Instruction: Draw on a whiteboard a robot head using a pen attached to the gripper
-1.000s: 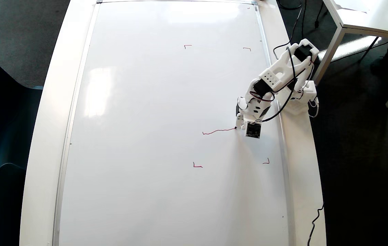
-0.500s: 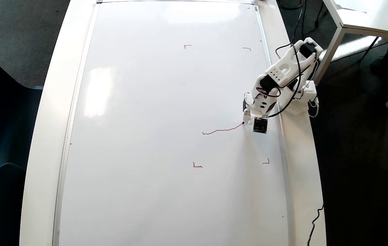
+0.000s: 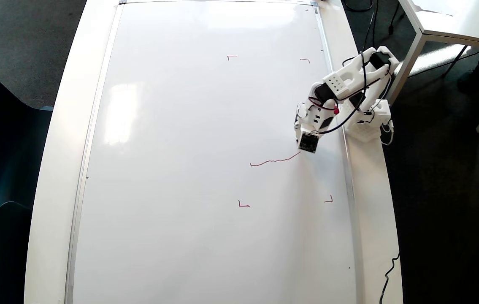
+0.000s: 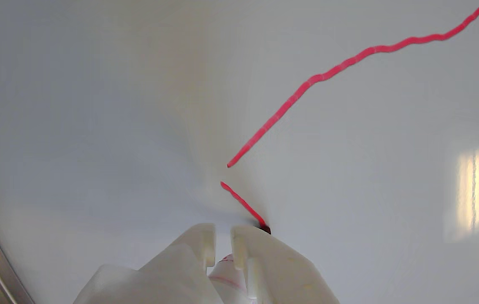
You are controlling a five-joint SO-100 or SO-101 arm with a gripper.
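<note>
Although the glossy white rectangular whiteboard with its thin silver frame already carries red ink, the robot head is barely begun, as I judge it: all that shows is one wavering red stroke and, nearer the arm, a short separate dash that runs up to the pen's tip. No closed outline, no inner squares and no stalk are visible, so nearly the whole drawing is left.

Nearest the wrist camera, the white plastic claw gripper fills the bottom edge, its two fingers close together with only a narrow slot between them. The slim white-barrelled pen with red markings sits in that slot, so the jaws are clenched around it. A small dark spot just right of the fingertips, at the end of the dash, is probably the nib touching the board, though it is too small to be sure.

Beyond the gripper, the long stroke starts just past a small gap and climbs away to the upper right of the wrist view.

From overhead, the small white arm is folded forward from its base at the board's right edge, wrist bent down, gripper low at the stroke's right end. Four tiny red corner marks stand well apart around the stroke.
</note>
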